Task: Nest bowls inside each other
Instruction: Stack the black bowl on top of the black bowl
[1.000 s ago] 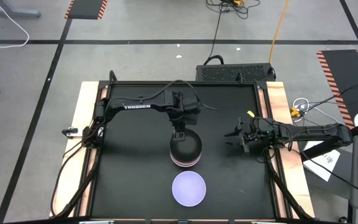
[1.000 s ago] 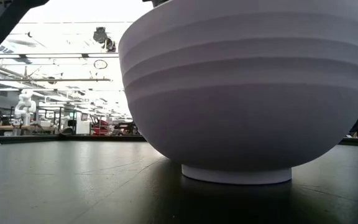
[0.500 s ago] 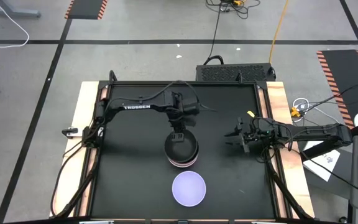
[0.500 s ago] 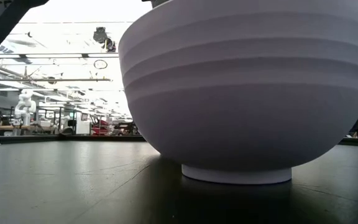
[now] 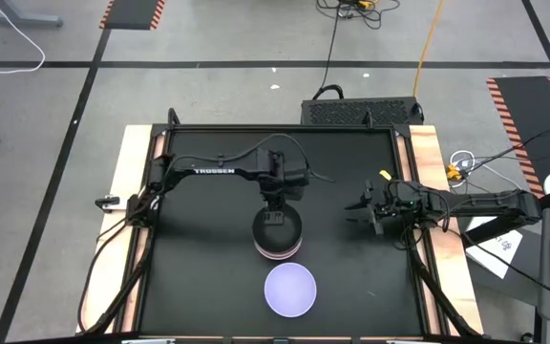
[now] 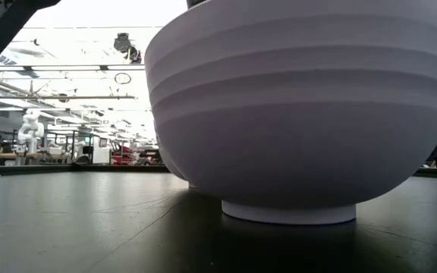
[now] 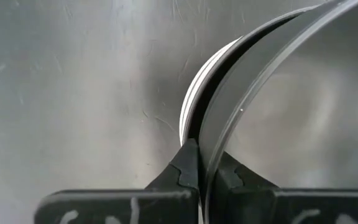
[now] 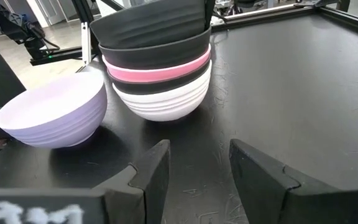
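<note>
A stack of bowls stands mid-table on its white bottom bowl. Above that come a black bowl, a pink one, another black one and a top black bowl that sits tilted. My left gripper is shut on that top bowl. A pale lavender bowl stands alone on its foot, nearer the front edge, and fills the low view. My right gripper waits open at the table's right, with its fingers toward the stack. My left gripper pinches the top black bowl's rim on the bowl's far side, one finger inside the bowl and one outside. The fingers come from above, pointing down. The bowl sits tilted in the black bowl beneath it.
The black table top has a raised frame and wooden side strips. There is bare surface left of the stack and between the stack and my right gripper. A black box stands past the far edge, and cables lie off the right side.
My left gripper has dropped a little toward the near edge and shut on the top black bowl's rim. The stack has slid slightly toward the table's left.
</note>
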`<state>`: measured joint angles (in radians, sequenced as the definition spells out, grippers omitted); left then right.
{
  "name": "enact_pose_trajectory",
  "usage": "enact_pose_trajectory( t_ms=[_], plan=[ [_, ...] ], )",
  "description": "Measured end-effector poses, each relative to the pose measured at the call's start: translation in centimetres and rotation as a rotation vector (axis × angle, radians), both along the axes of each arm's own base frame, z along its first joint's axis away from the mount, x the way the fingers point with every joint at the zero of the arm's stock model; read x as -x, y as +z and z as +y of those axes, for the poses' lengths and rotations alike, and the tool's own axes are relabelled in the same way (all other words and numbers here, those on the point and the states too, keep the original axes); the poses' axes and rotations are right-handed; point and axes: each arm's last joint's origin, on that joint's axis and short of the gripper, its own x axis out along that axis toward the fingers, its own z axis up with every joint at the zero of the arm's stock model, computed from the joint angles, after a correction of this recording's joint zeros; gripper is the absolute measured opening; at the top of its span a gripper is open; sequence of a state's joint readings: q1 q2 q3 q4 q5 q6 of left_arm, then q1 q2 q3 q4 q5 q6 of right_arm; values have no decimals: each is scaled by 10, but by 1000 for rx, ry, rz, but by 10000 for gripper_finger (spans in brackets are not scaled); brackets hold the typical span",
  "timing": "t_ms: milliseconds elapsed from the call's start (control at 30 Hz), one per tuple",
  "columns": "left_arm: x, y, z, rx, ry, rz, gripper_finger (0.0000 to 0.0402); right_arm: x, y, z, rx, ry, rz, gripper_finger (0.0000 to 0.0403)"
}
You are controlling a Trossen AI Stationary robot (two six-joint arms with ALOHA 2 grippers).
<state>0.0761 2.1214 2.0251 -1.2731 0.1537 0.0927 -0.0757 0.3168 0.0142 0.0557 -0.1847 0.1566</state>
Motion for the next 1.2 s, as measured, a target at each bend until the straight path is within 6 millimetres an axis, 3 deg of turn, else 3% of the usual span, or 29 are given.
enact_pose_trajectory(
  t_ms=[500, 967, 1200],
  plan=[
    [8, -8, -3, 10, 25, 132, 4, 0, 0, 0, 0, 0, -1, 157],
    [5, -9, -9, -5, 26, 112, 7, 0, 0, 0, -6, -1, 0, 157],
    [2, -11, -9, -1, 13, 93, 43, 0, 0, 0, -6, -2, 0, 157]
  ],
)
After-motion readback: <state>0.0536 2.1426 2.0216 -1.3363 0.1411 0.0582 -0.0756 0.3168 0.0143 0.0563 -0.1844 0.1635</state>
